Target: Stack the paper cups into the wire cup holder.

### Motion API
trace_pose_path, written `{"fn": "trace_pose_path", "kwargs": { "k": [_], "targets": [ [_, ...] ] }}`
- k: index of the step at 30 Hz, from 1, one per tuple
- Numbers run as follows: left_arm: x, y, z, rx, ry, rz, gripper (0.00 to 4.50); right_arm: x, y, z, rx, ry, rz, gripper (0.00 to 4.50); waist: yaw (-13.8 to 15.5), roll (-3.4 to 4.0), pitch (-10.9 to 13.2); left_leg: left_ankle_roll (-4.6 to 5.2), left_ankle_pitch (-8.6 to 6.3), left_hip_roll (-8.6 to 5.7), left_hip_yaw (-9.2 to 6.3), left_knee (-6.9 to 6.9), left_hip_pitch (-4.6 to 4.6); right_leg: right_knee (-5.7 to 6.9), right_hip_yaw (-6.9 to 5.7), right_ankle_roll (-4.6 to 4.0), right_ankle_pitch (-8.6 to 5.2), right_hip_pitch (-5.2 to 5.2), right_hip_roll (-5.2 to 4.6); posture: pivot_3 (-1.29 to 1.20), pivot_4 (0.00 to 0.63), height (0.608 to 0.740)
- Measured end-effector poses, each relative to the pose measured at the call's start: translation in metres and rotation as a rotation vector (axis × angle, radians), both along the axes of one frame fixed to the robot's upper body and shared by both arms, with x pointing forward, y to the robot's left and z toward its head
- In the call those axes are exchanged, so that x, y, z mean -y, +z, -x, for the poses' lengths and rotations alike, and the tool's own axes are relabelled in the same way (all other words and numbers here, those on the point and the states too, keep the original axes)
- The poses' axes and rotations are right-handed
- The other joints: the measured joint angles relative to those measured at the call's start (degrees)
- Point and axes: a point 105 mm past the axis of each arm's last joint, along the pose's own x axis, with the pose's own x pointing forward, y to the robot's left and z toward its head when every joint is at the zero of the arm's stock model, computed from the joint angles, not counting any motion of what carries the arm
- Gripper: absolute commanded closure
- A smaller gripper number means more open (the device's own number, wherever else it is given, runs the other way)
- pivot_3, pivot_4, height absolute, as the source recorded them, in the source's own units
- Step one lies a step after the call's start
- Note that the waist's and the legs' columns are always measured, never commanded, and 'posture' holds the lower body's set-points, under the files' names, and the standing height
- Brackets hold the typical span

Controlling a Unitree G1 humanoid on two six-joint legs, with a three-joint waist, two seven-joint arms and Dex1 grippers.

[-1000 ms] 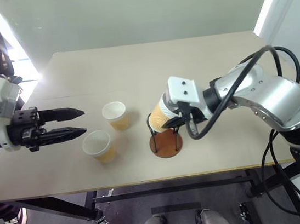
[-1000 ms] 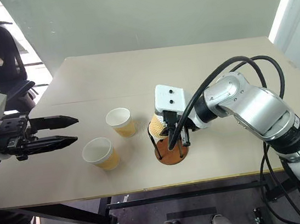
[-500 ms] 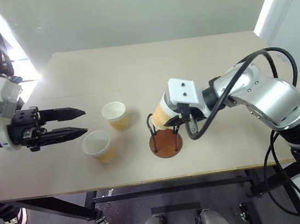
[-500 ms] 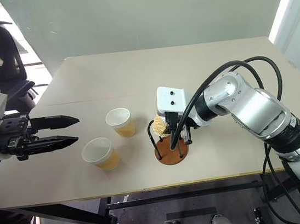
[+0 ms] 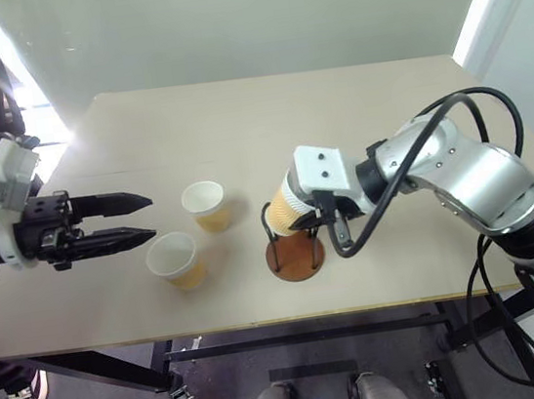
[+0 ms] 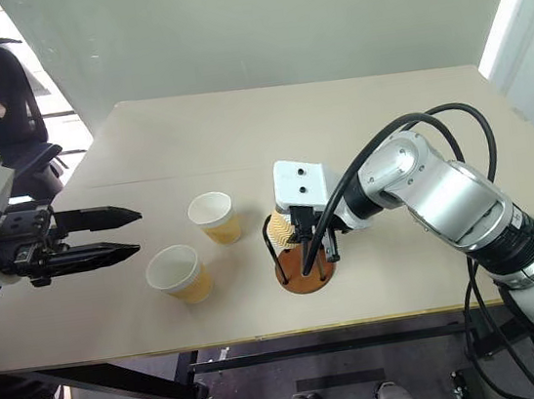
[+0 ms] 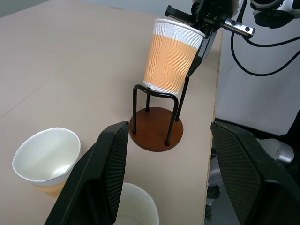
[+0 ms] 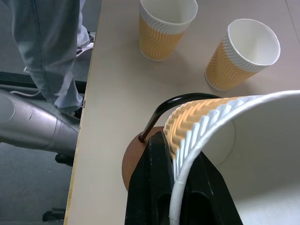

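My right gripper (image 5: 320, 214) is shut on the white rim of a yellow-tan paper cup (image 5: 285, 205). The cup (image 7: 170, 56) hangs tilted, its bottom at the top of the black wire loops of the cup holder (image 7: 156, 134), whose brown base (image 5: 295, 255) lies near the table's front edge. In the right wrist view the black fingers (image 8: 157, 187) pinch the cup's wall (image 8: 197, 122). Two more cups stand upright left of the holder, one farther back (image 5: 206, 206) and one nearer (image 5: 176, 261). My left gripper (image 5: 149, 217) hovers open, level with them at the left and pointing at them.
The tan table (image 5: 352, 100) has bare room behind and to the right of the holder. Its front edge (image 5: 293, 318) runs close to the holder's base. A person's legs in jeans (image 8: 51, 47) stand beside the table.
The right wrist has shifted very slightly over the holder and the cup stays at the top of the loops. The left gripper and the two loose cups have not moved.
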Motion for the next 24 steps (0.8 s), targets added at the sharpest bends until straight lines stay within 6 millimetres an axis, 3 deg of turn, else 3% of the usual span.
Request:
{"fn": "trace_pose_path", "kwargs": {
  "k": [2,5,11,19,22,24],
  "targets": [
    [0.000,0.000,0.000,-0.001,0.000,0.000,1.51,0.000,0.000,0.000,0.006,0.001,0.004,4.45,0.00,0.00,0.00,0.00,0.00,0.00,0.00,0.00,0.00,0.01,0.00,0.00,0.00,0.00,0.00,0.00,0.150,0.740],
    [0.000,0.000,0.000,-0.001,0.000,0.000,1.51,0.000,0.000,-0.001,0.016,0.001,0.007,3.88,0.00,0.00,0.00,0.00,0.00,0.00,0.00,0.00,0.00,0.01,0.00,-0.01,0.00,0.00,0.00,0.00,0.150,0.740],
    [0.000,0.000,0.000,0.000,0.000,-0.002,1.51,0.000,0.000,-0.001,0.020,0.003,0.009,1.84,0.00,0.00,0.00,-0.01,0.00,0.00,0.00,0.00,0.00,0.00,0.00,-0.01,0.00,0.00,0.00,0.00,0.150,0.740],
    [0.000,0.011,-0.003,0.033,-0.012,-0.035,1.51,0.013,0.010,-0.008,0.058,-0.039,0.010,1.84,0.15,-0.05,0.03,-0.01,0.01,0.00,-0.01,0.00,-0.03,-0.01,-0.01,-0.05,0.02,0.00,0.00,0.00,0.150,0.740],
    [-0.003,0.017,-0.007,0.047,0.016,-0.161,1.51,0.038,0.035,-0.017,0.127,-0.129,-0.033,1.84,0.33,-0.09,0.06,0.01,0.01,-0.01,-0.02,0.00,-0.12,-0.15,-0.01,-0.15,0.01,0.00,0.00,0.00,0.150,0.740],
    [-0.015,0.014,-0.011,0.043,0.065,-0.304,1.51,0.067,0.065,-0.020,0.194,-0.206,-0.088,1.84,0.43,-0.09,0.06,0.03,-0.05,-0.02,-0.02,-0.01,-0.19,-0.25,0.00,-0.18,0.00,-0.04,-0.01,0.00,0.150,0.740]
  ]
}}
